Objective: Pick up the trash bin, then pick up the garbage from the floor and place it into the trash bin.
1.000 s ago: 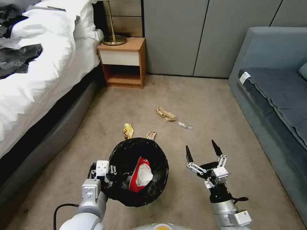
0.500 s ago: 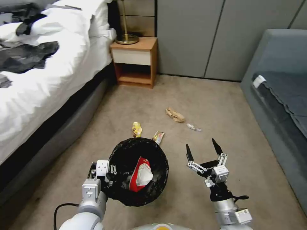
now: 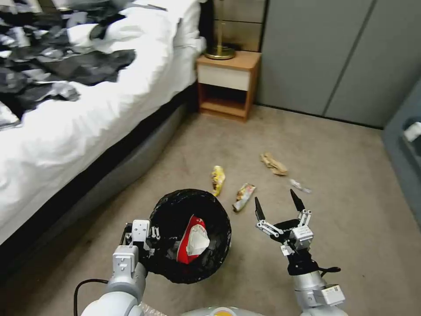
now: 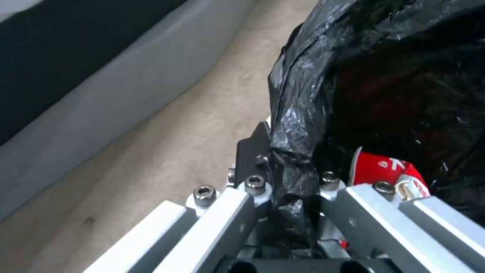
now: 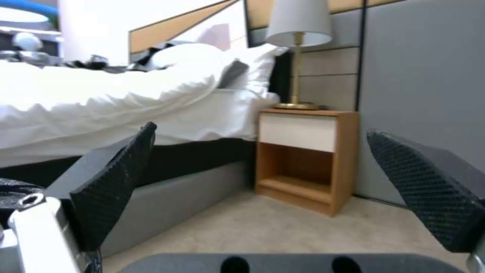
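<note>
The trash bin [image 3: 175, 210], round and lined with a crinkly black bag, hangs low in front of me with my left gripper [image 3: 151, 239] shut on its rim [image 4: 293, 167]. A red-white wrapper [image 3: 191, 239] and white tissue lie inside it. On the carpet beyond it lie a yellow wrapper [image 3: 217, 179], a foil wrapper [image 3: 244, 196], crumpled brown paper [image 3: 273, 163] and a small clear wrapper [image 3: 300, 186]. My right gripper [image 3: 279, 203] hovers open to the right of the bin, close to the foil wrapper, with nothing between its fingers [image 5: 119, 182].
A bed [image 3: 87, 109] with white sheets and black plastic bags runs along the left. A wooden nightstand [image 3: 228, 83] with a lamp stands at the back wall. A grey sofa edge [image 3: 405, 145] shows at the right. Carpet lies open between them.
The whole head view has swung left, so bed and litter shifted right in the picture. Both arms and the bin keep their places relative to me.
</note>
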`<state>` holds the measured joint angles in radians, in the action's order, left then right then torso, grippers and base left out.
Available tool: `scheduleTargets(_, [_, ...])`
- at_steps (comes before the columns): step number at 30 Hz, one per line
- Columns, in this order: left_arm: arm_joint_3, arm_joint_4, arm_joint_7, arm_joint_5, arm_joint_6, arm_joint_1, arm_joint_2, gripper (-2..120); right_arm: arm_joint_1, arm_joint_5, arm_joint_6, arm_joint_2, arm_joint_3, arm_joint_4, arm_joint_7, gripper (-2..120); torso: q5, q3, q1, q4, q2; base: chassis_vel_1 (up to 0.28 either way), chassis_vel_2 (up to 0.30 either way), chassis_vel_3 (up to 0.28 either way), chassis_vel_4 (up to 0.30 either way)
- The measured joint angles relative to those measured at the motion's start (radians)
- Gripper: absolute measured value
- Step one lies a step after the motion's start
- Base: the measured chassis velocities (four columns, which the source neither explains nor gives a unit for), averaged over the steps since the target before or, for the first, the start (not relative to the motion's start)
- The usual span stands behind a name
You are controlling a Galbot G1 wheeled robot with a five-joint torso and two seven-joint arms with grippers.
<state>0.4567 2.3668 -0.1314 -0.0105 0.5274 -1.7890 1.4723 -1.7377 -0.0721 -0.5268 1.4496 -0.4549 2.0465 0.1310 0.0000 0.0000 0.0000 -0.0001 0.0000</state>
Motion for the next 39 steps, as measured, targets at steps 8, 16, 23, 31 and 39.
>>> scheduleTargets(8, [-0.001,-0.005,0.0,0.0,0.0,-0.001,-0.002,1,0.003,-0.003,0.0,0.0,-0.006,-0.002,0.001,100,0.0,0.0,0.0,0.0001,0.0,0.107,0.101,0.112,0.116])
scheduleTargets(16, [-0.002,-0.007,0.0,0.0,0.0,0.0,-0.002,1,0.01,-0.009,0.008,0.0,-0.017,0.005,0.005,100,0.0,0.0,0.0,0.0002,0.0,0.105,0.102,0.108,0.097])
scheduleTargets(23, [-0.004,-0.011,-0.001,-0.003,0.0,0.0,-0.001,1,0.012,-0.011,0.009,-0.001,-0.022,0.006,0.009,100,0.0,0.0,0.0,0.0001,0.0,0.04,0.028,0.038,0.036])
scheduleTargets(31, [-0.007,-0.011,0.0,-0.004,-0.001,-0.003,-0.002,1,0.047,-0.03,0.03,-0.021,-0.051,0.006,0.016,100,0.0,0.0,0.0,0.0,0.0,0.0,0.0,0.0,0.0])
scheduleTargets(39, [-0.01,-0.007,-0.002,-0.009,-0.004,-0.009,-0.002,1,0.132,-0.022,0.115,-0.064,-0.052,-0.052,0.014,100,0.0,0.0,0.0,0.0002,0.0,0.0,0.0,0.0,0.0])
